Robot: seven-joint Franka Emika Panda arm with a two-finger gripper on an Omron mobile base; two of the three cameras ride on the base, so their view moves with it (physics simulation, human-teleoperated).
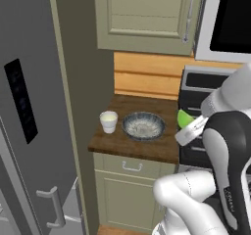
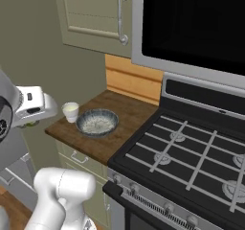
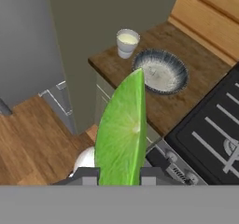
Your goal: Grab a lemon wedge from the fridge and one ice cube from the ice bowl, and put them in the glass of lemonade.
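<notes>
Lemon wedge: the lemon wedge (image 3: 122, 132) is held upright between the two fingertips in the hand view, its thin edge pointing away from the hand; in the left base view a green sliver of it (image 1: 184, 118) is seen at the end of the arm, above the stove's left edge and clear of the counter.
Gripper: the gripper (image 3: 119, 175) is pinched on the wedge at its lower end, so that most of the fruit is left free beyond the jaws for a clean drop.
Glass of lemonade: the glass of lemonade (image 1: 108, 121) stands upright at the far left of the wooden counter (image 1: 147, 148), well apart from the wedge; it is judged to be the target of the carry.
Ice bowl: the ice bowl (image 1: 143, 126) sits just right of the glass, close but not touching, so both pick and drop points are kept within one reach.
Fridge: the fridge (image 1: 29, 131) stands left of the counter, its doors seen shut.
Step in hand: the wedge is judged to be in transit towards the glass; the ice cube is not yet taken.
</notes>
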